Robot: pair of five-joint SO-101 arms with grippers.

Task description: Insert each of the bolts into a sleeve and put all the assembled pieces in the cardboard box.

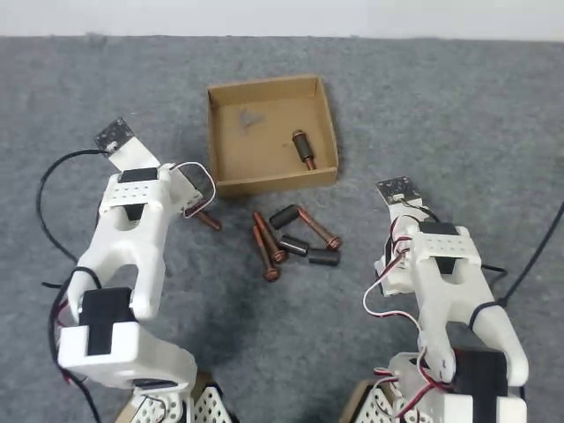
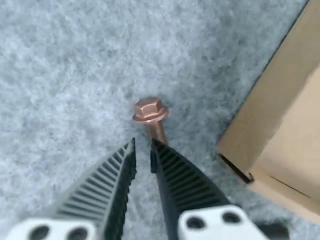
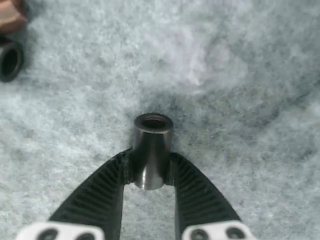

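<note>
1. My left gripper (image 2: 142, 148) is closed to a narrow slit on the shank of a bolt (image 2: 150, 111). The bolt's head pokes past my fingertips, just near-left of the cardboard box (image 1: 273, 183).
2. My right gripper (image 3: 150, 159) is closed on a dark sleeve (image 3: 152, 134) at the right, over the grey carpet (image 1: 441, 106).
3. Three loose bolts (image 1: 266, 256) and three loose sleeves (image 1: 284, 216) lie between my arms.
4. One assembled piece (image 1: 304, 148) lies in the box.

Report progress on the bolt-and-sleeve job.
Done: one assembled piece lies in the cardboard box. In hand: the left claw grips a bolt and the right claw grips a sleeve; the two are not yet joined. Left: three loose bolts and three loose sleeves on the carpet beside the box, all to be paired and boxed.
</note>
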